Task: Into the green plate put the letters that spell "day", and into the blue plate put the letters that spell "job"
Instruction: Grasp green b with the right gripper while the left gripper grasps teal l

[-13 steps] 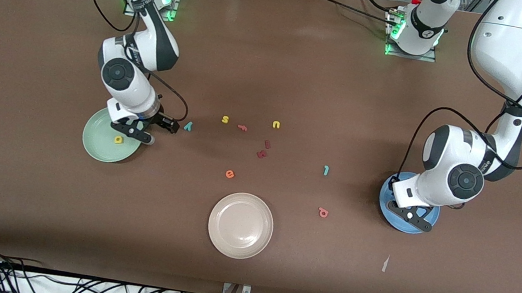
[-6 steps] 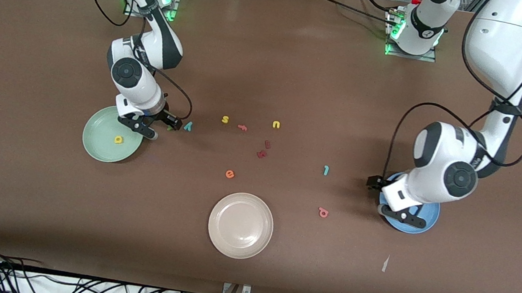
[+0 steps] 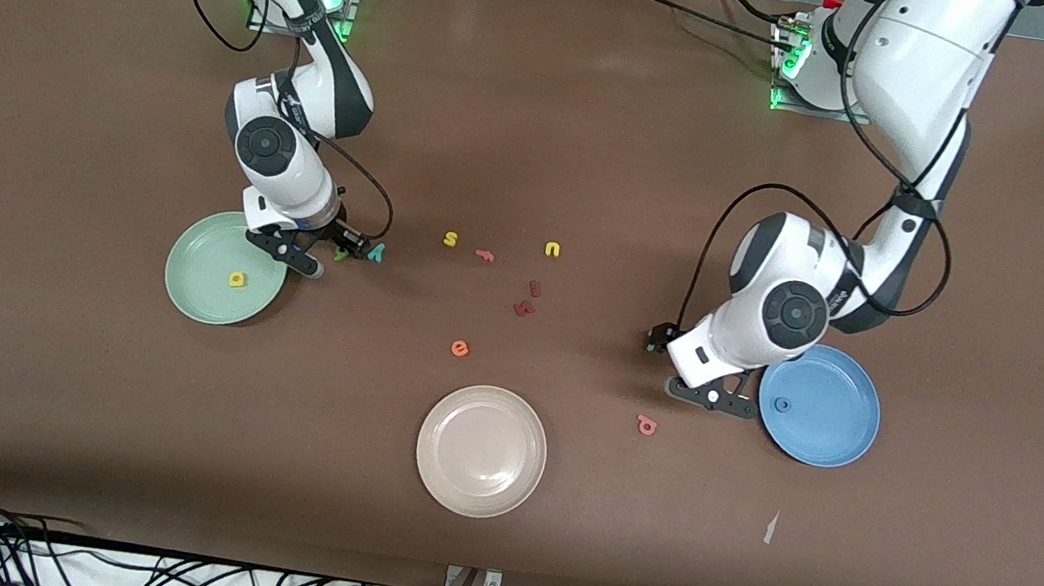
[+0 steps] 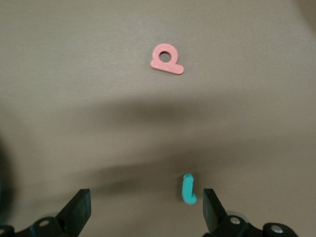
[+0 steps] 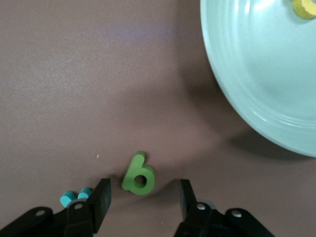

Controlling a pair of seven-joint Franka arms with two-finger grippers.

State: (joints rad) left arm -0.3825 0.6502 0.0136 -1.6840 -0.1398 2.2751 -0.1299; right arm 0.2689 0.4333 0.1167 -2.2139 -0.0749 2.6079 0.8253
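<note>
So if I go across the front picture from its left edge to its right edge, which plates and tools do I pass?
green plate → right tool → beige plate → left tool → blue plate

The brown table (image 3: 496, 491) carries three plates — green (image 3: 198, 289) at nine o'clock, blue (image 3: 833, 420) at three, beige (image 3: 464, 427) at six — with small letters scattered centrally.

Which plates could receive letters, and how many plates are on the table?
3: green plate at the right arm's end, blue plate at the left arm's end, beige plate between them, nearest the front camera.
</note>
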